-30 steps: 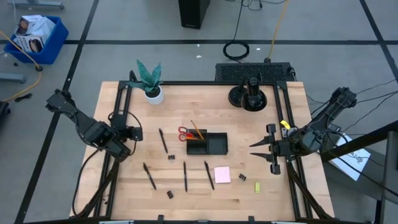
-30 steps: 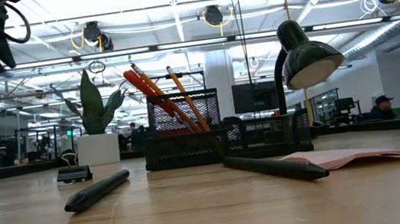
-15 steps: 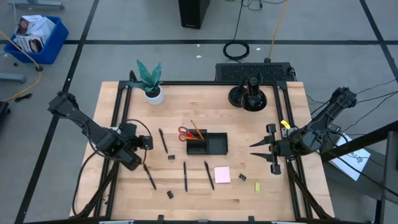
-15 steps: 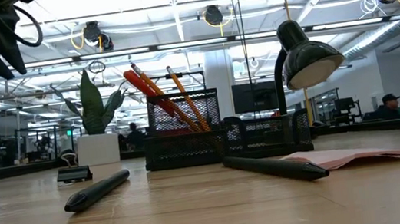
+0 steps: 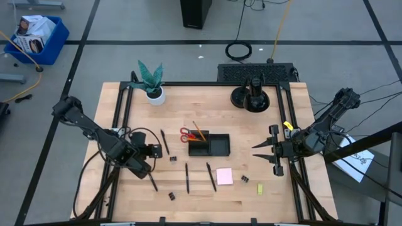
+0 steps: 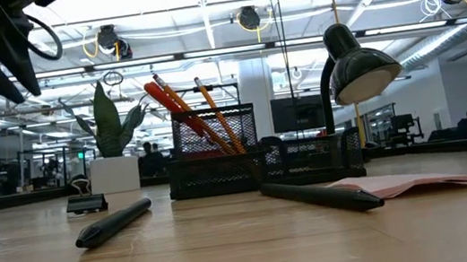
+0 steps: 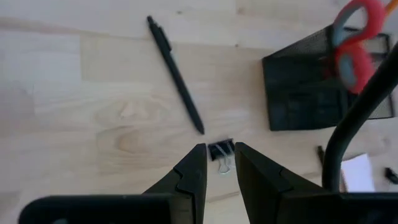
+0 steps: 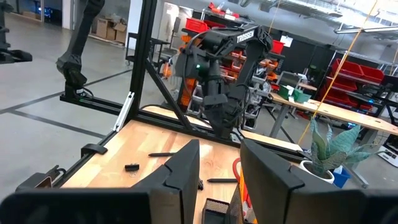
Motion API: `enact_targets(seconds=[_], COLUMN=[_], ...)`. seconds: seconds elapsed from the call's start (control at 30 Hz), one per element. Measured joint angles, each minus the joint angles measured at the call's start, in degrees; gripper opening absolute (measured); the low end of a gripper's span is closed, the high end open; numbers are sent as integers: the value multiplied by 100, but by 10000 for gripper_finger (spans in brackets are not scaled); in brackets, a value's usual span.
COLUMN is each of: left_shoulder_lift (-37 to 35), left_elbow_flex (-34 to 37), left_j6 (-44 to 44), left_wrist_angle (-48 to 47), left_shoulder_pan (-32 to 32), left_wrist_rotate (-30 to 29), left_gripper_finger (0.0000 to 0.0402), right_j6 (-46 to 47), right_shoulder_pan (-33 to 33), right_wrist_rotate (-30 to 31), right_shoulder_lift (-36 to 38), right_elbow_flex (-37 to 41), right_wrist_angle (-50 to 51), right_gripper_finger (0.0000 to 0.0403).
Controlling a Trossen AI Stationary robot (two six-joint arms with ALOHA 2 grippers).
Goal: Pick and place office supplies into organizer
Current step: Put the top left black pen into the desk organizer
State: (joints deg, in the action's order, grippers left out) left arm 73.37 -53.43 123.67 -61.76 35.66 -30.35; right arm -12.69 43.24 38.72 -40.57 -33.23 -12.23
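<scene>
Your wooden counter (image 5: 125, 201) carries an organizer (image 5: 209, 145), scattered pens (image 5: 164, 142), binder clips (image 5: 172, 158), a pink pad (image 5: 224, 176), a plant (image 5: 151, 81) and a lamp base (image 5: 251, 97).

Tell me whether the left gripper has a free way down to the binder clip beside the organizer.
Probably yes. The left gripper hangs open above the binder clip, which lies alone on bare wood between a black pen and the organizer, touching neither.

Dark jointed arms — looped black cables, black-fingered end effectors, white lettering
</scene>
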Motion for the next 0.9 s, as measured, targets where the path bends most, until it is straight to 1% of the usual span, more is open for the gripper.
enact_targets(seconds=[0.17, 0.37, 0.73, 0.9], left_shoulder_lift=[283, 458, 506, 506], left_elbow_flex=[0, 0, 0, 0], left_j6=[129, 359, 260, 518], left_wrist_angle=[70, 46, 31, -261], left_shoulder_pan=[-2, -46, -229, -227], left_wrist_rotate=[40, 37, 83, 70], left_gripper_finger=[88, 88, 88, 88], right_j6=[-20, -20, -20, -20], right_shoulder_pan=[0, 0, -1, 0], right_wrist_rotate=[0, 0, 0, 0], right_shoulder_lift=[-1, -1, -1, -1], right_elbow_flex=[0, 0, 0, 0], right_wrist_angle=[2, 4, 7, 9], right_gripper_finger=[112, 112, 112, 112])
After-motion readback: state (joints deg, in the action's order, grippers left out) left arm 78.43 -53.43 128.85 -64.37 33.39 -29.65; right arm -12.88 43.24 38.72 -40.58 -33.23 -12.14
